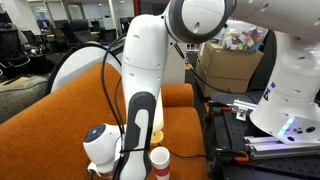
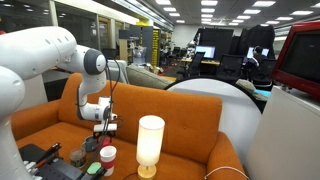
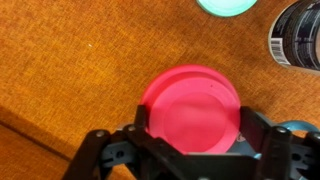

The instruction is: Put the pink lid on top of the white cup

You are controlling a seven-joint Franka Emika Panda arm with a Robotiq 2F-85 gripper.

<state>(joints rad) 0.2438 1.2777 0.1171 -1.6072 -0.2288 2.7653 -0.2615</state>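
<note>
A pink lid (image 3: 190,108) fills the middle of the wrist view, seen from above against an orange sofa seat (image 3: 70,70). The gripper (image 3: 192,124) has its jaws apart, one finger at each side of the lid's rim; most likely they squeeze it. This view also shows a teal round thing (image 3: 225,5) and a dark can (image 3: 298,35) at the far edge. In both exterior views, the white cup (image 1: 159,154) stands below the arm (image 1: 140,70), near a tall cream cylinder (image 2: 150,142). Pink shows against the cup, too small to tell how they sit.
</note>
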